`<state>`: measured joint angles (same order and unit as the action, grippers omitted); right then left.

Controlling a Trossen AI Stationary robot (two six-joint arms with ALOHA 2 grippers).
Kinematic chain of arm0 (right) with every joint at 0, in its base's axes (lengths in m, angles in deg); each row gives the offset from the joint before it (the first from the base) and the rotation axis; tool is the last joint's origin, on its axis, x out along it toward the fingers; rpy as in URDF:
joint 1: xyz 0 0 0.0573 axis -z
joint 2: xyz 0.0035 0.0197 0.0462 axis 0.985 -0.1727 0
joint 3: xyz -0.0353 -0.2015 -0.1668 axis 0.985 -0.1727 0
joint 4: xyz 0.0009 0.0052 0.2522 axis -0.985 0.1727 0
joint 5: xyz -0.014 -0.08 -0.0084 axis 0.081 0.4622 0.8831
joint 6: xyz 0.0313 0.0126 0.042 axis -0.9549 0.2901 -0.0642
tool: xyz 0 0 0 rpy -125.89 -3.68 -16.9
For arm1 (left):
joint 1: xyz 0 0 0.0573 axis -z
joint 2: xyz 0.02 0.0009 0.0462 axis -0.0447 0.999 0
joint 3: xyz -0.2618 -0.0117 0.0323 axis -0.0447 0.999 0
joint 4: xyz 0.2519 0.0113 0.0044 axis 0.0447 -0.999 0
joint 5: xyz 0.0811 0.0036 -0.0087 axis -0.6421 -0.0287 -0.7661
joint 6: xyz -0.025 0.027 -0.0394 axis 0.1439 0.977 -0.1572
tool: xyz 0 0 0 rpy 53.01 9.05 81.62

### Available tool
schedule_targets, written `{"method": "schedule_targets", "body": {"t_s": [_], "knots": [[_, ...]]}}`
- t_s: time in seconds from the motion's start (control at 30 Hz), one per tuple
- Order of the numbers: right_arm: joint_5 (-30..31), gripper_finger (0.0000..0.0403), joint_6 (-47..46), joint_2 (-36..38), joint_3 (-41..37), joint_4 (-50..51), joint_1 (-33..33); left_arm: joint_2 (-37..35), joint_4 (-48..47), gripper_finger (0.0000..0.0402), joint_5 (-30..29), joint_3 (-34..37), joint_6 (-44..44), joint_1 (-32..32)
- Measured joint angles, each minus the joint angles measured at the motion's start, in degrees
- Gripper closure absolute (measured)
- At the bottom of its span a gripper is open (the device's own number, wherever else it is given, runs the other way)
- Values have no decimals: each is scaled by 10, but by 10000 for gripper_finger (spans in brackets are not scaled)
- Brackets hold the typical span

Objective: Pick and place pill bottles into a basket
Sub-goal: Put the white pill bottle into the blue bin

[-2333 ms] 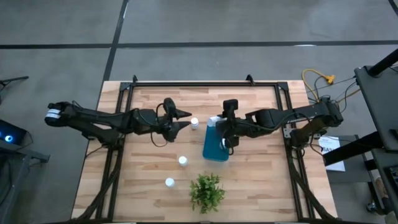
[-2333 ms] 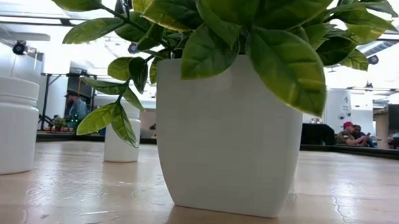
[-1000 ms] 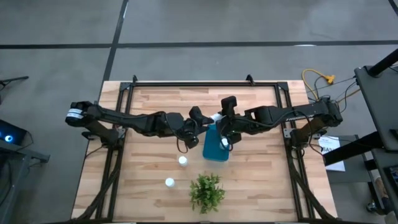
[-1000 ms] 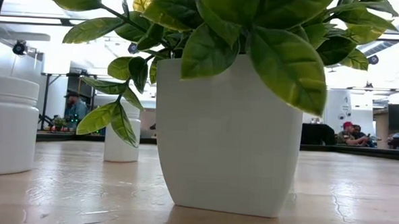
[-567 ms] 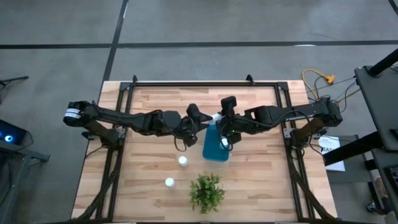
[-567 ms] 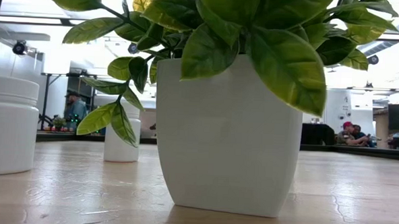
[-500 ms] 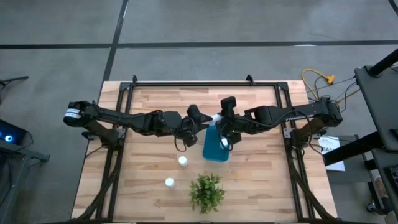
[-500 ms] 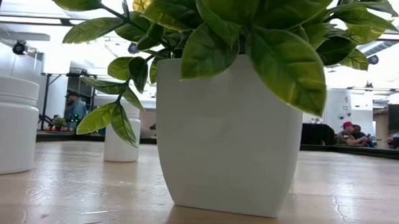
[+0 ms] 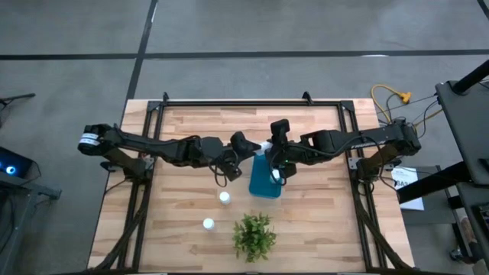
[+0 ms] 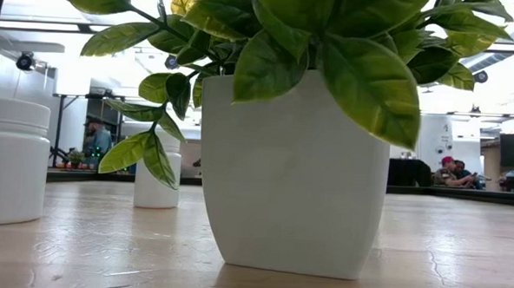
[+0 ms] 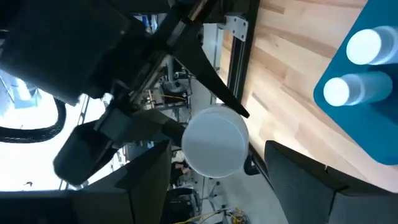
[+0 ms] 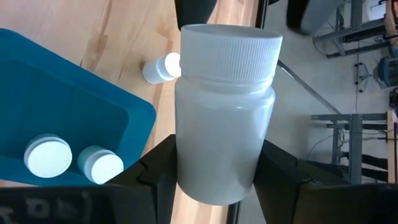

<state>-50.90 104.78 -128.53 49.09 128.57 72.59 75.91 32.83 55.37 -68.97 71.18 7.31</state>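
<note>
Item: pill bottle (image 12: 224, 118), white, capped, lying sideways in the clenched right gripper (image 9: 268, 150), which is hanging over the 12 o'clock end of the basket (image 9: 263, 185) rather than its middle. Basket: teal, already holding two bottles (image 12: 48, 155) side by side on its floor. Left gripper (image 9: 241, 147): waiting at the basket's 11 o'clock, fingers standing apart with nothing gripped, facing the held bottle's cap from close by. Another bottle (image 12: 163, 67) is sitting on the table (image 9: 321, 214) just outside the basket, close to the left arm. Two further bottles (image 9: 224, 197) (image 9: 208, 224) are standing at 8 o'clock, the plant (image 9: 254, 235) at 6 o'clock. Hazards, as judged: a release this near the rim is likely to be clipping the wall and sending the bottle rolling across the boards; a sideways drop risks bouncing off the two inside; the arms are crowding each other, so either one moving could be striking the other or toppling the nearby bottle.
</note>
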Motion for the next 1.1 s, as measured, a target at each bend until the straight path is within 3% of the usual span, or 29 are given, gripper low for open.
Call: {"method": "schedule_targets", "body": {"t_s": [0.43,1.1], "knots": [[-4,248,1,0,0,-8,0,45,62,162,-36,-11,82,-7],[-4,248,2,0,0,-8,3,41,62,162,-14,-11,77,0]]}}
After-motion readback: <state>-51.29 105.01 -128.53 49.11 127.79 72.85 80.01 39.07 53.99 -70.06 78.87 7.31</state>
